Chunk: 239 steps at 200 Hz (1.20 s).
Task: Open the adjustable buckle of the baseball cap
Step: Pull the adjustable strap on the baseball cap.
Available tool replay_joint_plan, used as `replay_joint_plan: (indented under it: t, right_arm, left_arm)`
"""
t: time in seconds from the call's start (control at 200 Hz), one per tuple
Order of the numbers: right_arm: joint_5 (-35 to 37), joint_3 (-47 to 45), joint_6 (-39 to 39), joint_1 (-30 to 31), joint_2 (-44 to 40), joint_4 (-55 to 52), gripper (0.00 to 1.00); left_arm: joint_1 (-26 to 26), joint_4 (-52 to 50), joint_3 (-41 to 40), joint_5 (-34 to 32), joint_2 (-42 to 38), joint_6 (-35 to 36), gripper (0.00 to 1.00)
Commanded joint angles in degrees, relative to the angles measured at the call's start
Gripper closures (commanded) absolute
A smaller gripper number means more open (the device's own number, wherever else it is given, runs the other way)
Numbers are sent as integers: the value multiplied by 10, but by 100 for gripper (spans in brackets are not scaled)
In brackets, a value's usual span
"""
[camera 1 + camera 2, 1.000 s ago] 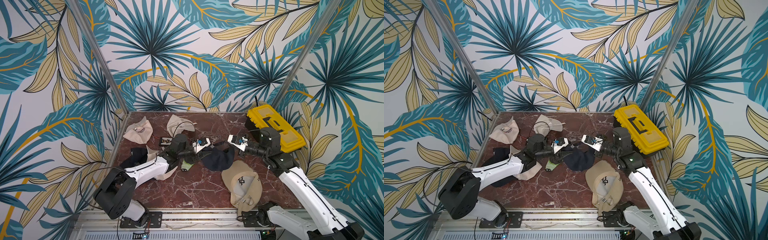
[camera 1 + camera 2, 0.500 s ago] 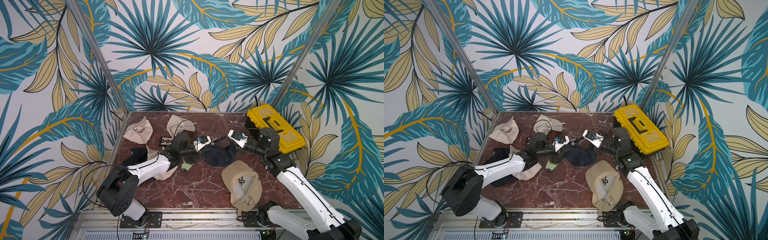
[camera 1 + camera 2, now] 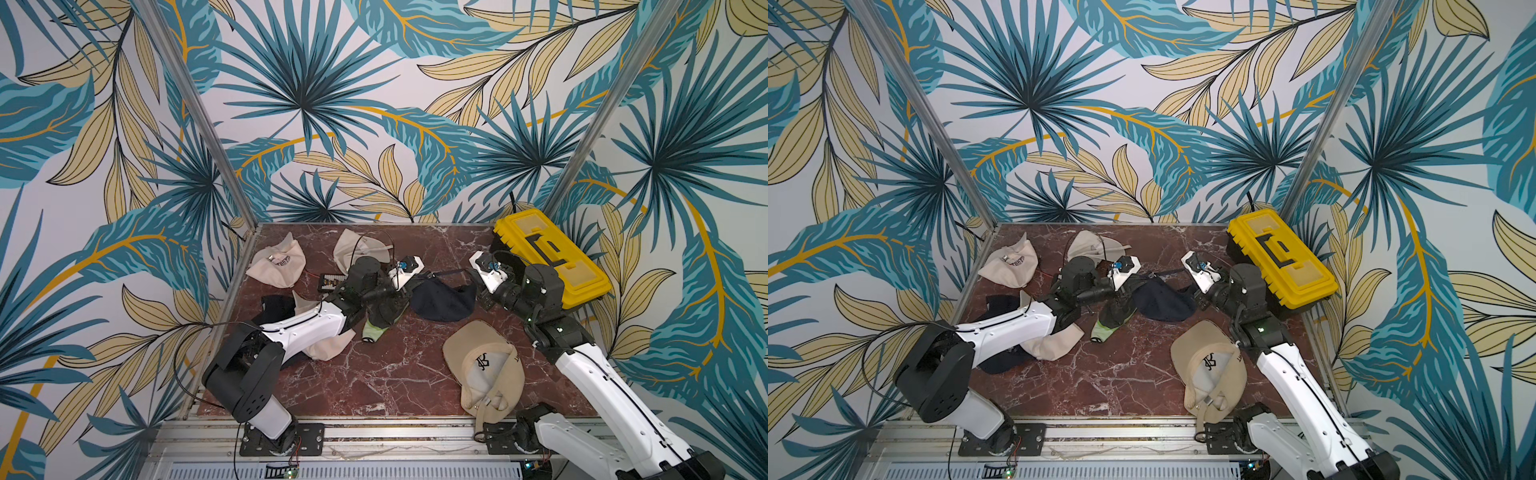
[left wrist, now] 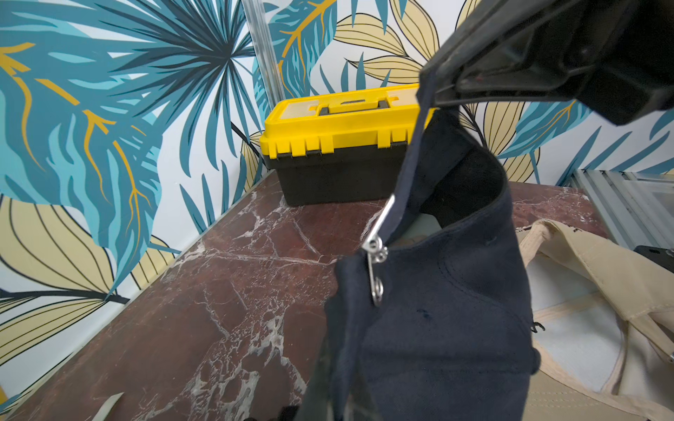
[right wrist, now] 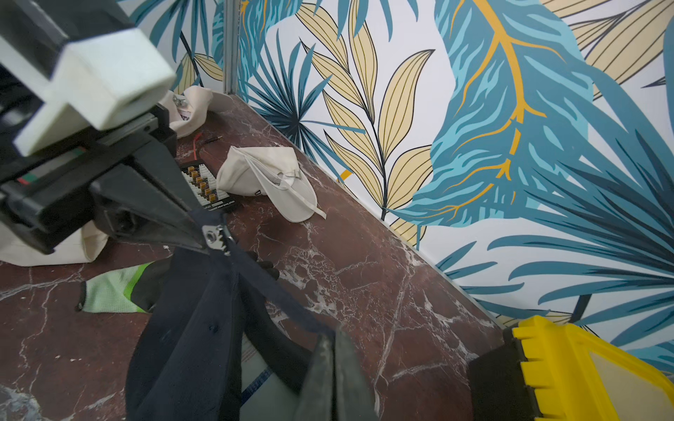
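Navy cap (image 3: 442,301) strung between low left claw (image 5: 202,238) and right claw (image 5: 330,339).

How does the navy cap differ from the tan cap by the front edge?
Colour: the navy cap is dark; the tan cap is beige with a dark logo.
Pose: the navy cap is held by its strap between the left gripper and right gripper; the tan cap lies free on the table.
Buckle: the navy cap's buckle sits at the left gripper's tips; the tan cap's buckle is untouched.
Both have metal buckles.
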Motion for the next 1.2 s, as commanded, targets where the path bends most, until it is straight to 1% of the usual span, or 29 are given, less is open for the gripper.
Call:
replay_joint_plan:
  t: [0.0, 0.035, 0.075, 0.135, 0.2, 0.285, 0.355, 0.4, 0.506, 0.626, 0.696, 0.756, 0.861, 1.051, 1.191]
  right_arm:
    - [-147, -17, -19, -13, -13, 13, 69]
    - [-181, -24, -13, -13, -13, 17, 58]
    - [-204, -33, -15, -13, -15, 15, 52]
    - [-205, -44, -15, -12, -23, 16, 46]
    - [-192, -40, -5, -12, -30, -1, 43]
    - [-171, -17, 5, -10, -28, -33, 43]
    - [-125, -3, 30, -7, -27, -33, 43]
    - [-107, 8, 42, -6, -26, -34, 44]
    - [-58, 41, 89, -3, -14, -38, 44]
    - [-57, 95, 119, 1, 19, -107, 43]
    - [-56, 123, 106, 3, 34, -147, 43]
    - [-30, 147, 97, 6, 49, -186, 43]
    - [4, 181, 77, 19, 74, -252, 47]
    - [14, 162, 42, 55, 70, -262, 46]
    - [52, 161, 27, 64, 84, -265, 48]
  left_arm:
    - [18, -25, 14, -21, 11, 0, 100]
    - [17, -25, 22, -22, 14, 5, 100]
    - [14, -25, 28, -31, 15, 15, 100]
    - [7, -25, 34, -52, 18, 44, 100]
    - [-2, -25, 39, -79, 19, 81, 100]
    - [-11, -25, 46, -103, 26, 124, 100]
    - [-18, -25, 46, -104, 29, 163, 100]
    - [-23, -25, 47, -106, 31, 181, 100]
    - [-32, -25, 53, -97, 37, 199, 100]
    - [-44, -25, 59, -97, 41, 206, 100]
    - [-48, -25, 61, -95, 42, 211, 100]
    - [-50, -25, 61, -90, 42, 217, 100]
    - [-52, -25, 58, -90, 40, 222, 100]
    - [-53, -25, 53, -81, 34, 222, 100]
    - [-54, -25, 48, -75, 27, 223, 100]
